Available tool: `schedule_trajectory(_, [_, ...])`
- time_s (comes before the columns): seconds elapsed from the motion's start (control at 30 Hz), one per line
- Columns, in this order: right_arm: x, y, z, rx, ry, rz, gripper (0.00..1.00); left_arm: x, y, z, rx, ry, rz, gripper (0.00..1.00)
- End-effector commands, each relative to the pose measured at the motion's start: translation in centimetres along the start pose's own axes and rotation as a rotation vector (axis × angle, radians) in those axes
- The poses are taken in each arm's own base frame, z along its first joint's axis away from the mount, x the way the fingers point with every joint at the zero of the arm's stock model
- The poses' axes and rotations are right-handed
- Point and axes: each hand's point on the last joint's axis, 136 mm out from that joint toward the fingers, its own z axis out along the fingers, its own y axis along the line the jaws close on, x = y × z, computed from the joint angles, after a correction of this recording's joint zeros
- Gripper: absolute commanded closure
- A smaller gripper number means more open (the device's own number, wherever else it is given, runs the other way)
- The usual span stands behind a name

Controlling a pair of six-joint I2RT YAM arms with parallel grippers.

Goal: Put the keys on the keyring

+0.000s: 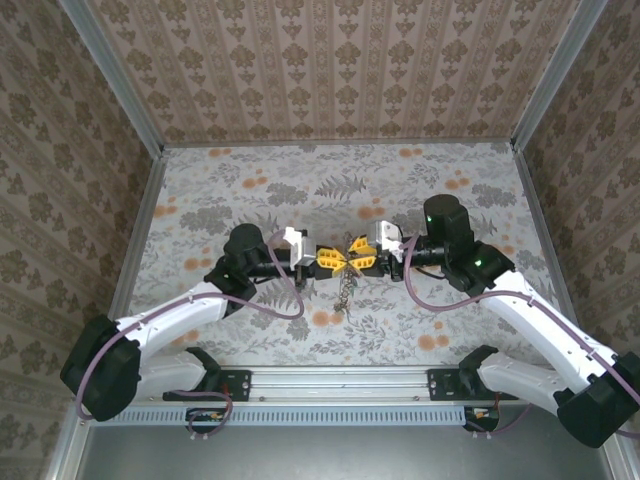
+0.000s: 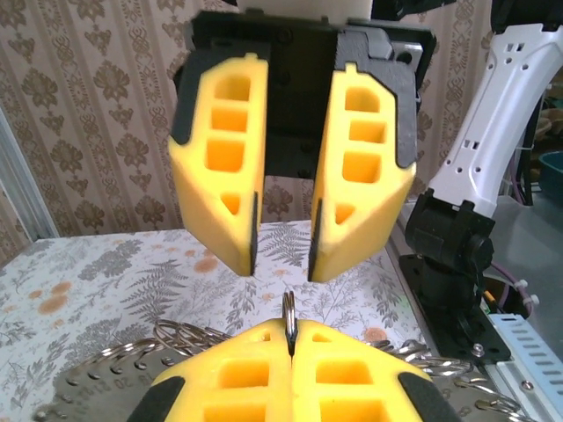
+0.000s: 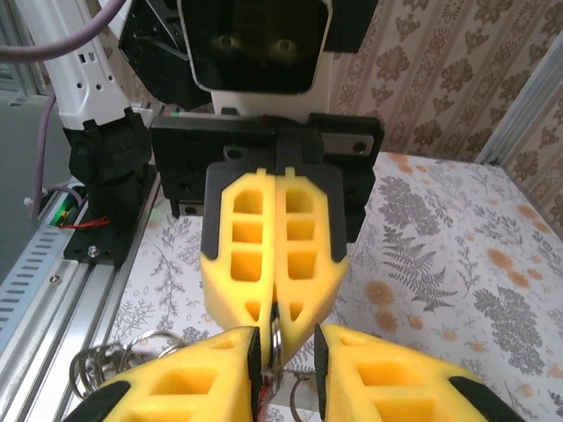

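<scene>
Left gripper (image 2: 290, 341) lies closest to its wrist camera. We find its jaws clamped together on the keyring (image 2: 288, 306), a thin metal ring pinched edge-on at the very tips and standing upright above them. Directly facing the left gripper, tip to tip and just beyond the ring, we note the right gripper (image 2: 281, 264). Its jaws stand a narrow gap apart with nothing between them. Whether the right gripper touches the ring we cannot tell. Just below the left gripper's tips we record wire loops (image 2: 180, 338) and a perforated metal tag (image 2: 88, 387). Seen from overhead, a short chain (image 1: 345, 290) trails from the left gripper's tips toward the arm bases, over the floral table (image 1: 250, 180).
</scene>
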Motion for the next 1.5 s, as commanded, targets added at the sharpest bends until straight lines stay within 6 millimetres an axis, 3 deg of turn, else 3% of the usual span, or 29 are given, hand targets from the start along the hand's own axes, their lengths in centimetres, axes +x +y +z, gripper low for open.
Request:
schedule_trajectory(0.0, [-0.8,0.2,-0.2,-0.019,-0.024,0.017,0.75,-3.6,-0.3,0.0,0.003,-0.061,0.115,1.00])
schedule_trajectory(0.23, [0.5,-0.5,-0.1,0.027,0.009,0.031,0.72,-3.8,-0.4,0.0,-0.002,-0.068,0.130,1.00])
schedule_trajectory(0.53, [1.7,0.1,-0.1,0.012,0.034,0.062,0.73,-4.2,-0.2,0.0,-0.013,-0.083,0.145,1.00])
schedule_trajectory(1.03, [2.3,0.5,1.0,-0.070,0.023,0.116,0.78,-3.9,0.2,-0.1,-0.048,-0.109,0.170,1.00])
schedule_trajectory(1.3, [2.2,0.1,1.0,-0.063,0.039,0.096,1.00,-3.3,0.6,0.4,-0.043,-0.101,0.130,1.00])
schedule_trajectory(1.4, [2.8,-0.4,0.7,-0.028,0.088,0.085,1.00,-2.3,1.0,0.2,-0.064,-0.019,0.091,0.78])
schedule_trajectory(1.47, [3.4,-0.8,0.4,-0.002,0.144,0.081,1.00,-1.4,0.9,-0.1,-0.072,0.058,0.075,0.71])
